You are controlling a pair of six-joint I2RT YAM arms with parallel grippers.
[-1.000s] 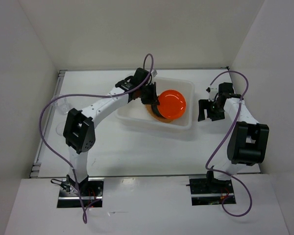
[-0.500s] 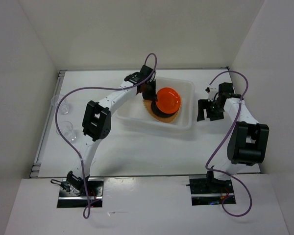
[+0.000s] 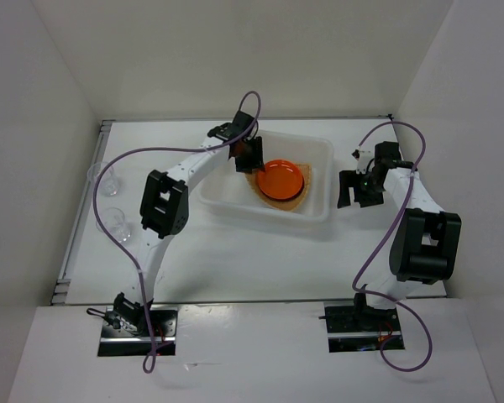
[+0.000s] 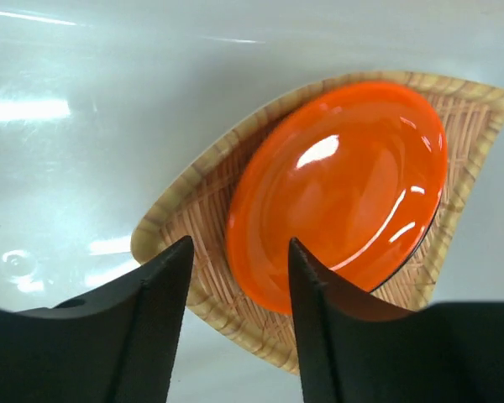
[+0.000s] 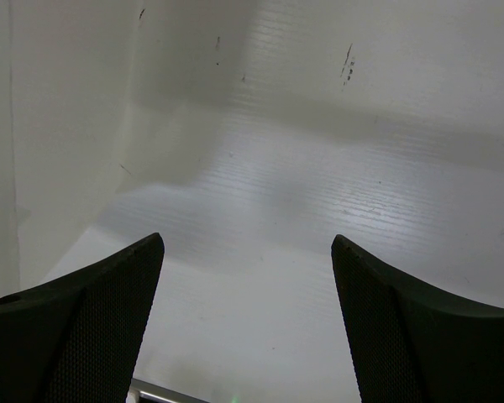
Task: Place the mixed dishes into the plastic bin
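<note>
one orange plate (image 3: 279,176), two clear cups (image 3: 107,179) (image 3: 123,228)

Robot lab test cell, not a home. Left arm (image 3: 164,206) and right arm (image 3: 424,243) are bolted at the near edge of a white table (image 3: 235,260). Plain white panels (image 3: 235,59) box it in; the table top is scuffed, seen up close from the right wrist. Loose purple cable (image 3: 395,123), exposed wiring at the base plates (image 3: 357,323).

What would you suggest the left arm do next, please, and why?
Probably lift the left fingers straight up out of the bin: they stand open, the orange plate lies free on the woven plate, and two clear cups wait outside it.
</note>
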